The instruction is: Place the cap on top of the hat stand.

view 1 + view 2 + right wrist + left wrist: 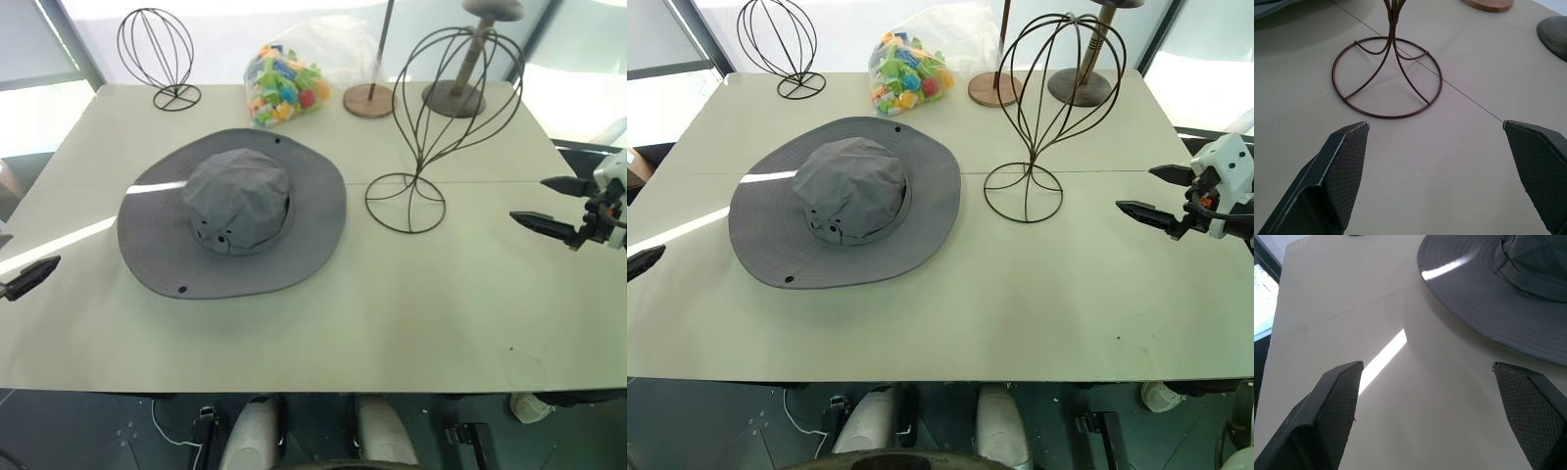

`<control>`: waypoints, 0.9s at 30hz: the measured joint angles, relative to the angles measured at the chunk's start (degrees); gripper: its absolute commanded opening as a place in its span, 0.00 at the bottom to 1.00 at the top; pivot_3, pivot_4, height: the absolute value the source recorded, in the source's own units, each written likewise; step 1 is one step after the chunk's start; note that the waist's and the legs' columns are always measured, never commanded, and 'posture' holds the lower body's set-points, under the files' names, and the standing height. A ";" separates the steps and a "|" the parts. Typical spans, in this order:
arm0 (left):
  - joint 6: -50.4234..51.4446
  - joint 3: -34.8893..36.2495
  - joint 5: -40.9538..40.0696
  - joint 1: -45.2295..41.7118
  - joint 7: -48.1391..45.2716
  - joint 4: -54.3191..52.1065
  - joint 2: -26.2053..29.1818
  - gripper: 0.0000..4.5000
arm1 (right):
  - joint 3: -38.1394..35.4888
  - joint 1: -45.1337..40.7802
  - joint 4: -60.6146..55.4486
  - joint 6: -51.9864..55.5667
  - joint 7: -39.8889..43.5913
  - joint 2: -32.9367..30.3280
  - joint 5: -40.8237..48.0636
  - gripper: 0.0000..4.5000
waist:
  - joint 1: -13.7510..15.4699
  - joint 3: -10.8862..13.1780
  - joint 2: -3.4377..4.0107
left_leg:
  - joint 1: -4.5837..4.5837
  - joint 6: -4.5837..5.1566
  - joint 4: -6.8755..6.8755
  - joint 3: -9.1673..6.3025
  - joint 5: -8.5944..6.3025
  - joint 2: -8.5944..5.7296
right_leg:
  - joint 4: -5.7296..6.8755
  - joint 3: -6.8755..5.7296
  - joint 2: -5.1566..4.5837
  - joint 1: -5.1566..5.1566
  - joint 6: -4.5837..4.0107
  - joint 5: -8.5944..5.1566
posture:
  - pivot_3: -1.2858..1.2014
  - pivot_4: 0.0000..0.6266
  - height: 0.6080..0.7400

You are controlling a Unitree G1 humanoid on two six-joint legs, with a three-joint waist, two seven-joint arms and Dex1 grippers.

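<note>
Grey floppy-brimmed fabric cap (233, 211) lies flat beside the tall black wire hat stand (453, 108), so both empty, spread grippers (left (1435, 416), right (551, 207)) should pinch opposite brim edges.

On my white table (411, 313) I count one large grey fabric sun hat with a wide floppy brim (233, 211), at about ten o'clock from the centre. Black wire head-shaped stands number two: the tall one (453, 93) at two o'clock and a much smaller one (157, 47) at eleven. Wooden posts on round bases are two as well, one light brown (369, 100) and one darker (454, 98), both near one o'clock. One clear bag of coloured toys (284, 90) sits at twelve.
</note>
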 measured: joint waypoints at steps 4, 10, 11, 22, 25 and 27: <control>-0.06 -0.01 0.01 -0.02 -1.07 0.00 0.00 0.98 | 0.00 -0.09 0.00 -0.13 -0.09 0.46 0.02 1.00 | 0.01 0.00 0.00 | 0.00 0.00 0.03 0.00 0.00 0.01 | 0.03 0.00 0.14 0.00 0.00 0.00 | 0.52 0.24 0.99; 0.88 -0.69 0.03 -1.50 -1.46 -0.06 0.30 0.98 | 0.01 -0.31 0.00 -0.08 -0.16 0.71 0.03 1.00 | 0.03 0.00 0.00 | 0.01 0.01 0.10 0.01 0.00 0.02 | 0.10 0.00 0.18 0.02 0.00 0.00 | 0.52 0.24 0.99; 1.18 -1.17 0.02 -1.89 -1.92 -0.26 0.47 0.98 | 0.08 -0.33 -0.01 -0.03 -0.05 0.78 0.03 1.00 | 0.08 0.00 0.00 | 0.01 0.01 0.12 0.00 0.00 0.02 | 0.11 0.00 0.19 0.02 0.00 0.00 | 0.52 0.24 0.99; 2.34 -14.26 -0.61 -10.68 -10.66 -19.62 5.90 0.98 | -0.28 5.98 -23.31 13.63 4.12 0.03 8.09 1.00 | 0.30 0.01 0.00 | -0.03 0.10 0.36 -0.06 -0.05 0.05 | 0.22 -0.01 0.26 0.10 0.02 0.00 | 0.52 0.24 0.99; 1.90 -17.17 -0.84 -9.09 -13.42 -27.46 6.30 0.98 | -1.98 12.00 -34.16 18.89 4.35 -0.79 11.98 1.00 | 0.29 0.02 0.02 | -0.04 0.10 0.36 -0.05 -0.05 0.05 | 0.21 0.01 0.26 0.09 0.02 -0.01 | 0.52 0.24 0.99; 1.08 -18.96 -0.83 -7.17 -15.78 -31.72 6.35 0.98 | -3.75 14.79 -40.52 22.23 3.85 -0.99 14.69 1.00 | 0.13 0.04 0.05 | -0.04 0.10 0.42 -0.04 -0.05 0.08 | 0.22 0.03 0.31 0.10 0.02 -0.01 | 0.52 0.24 0.99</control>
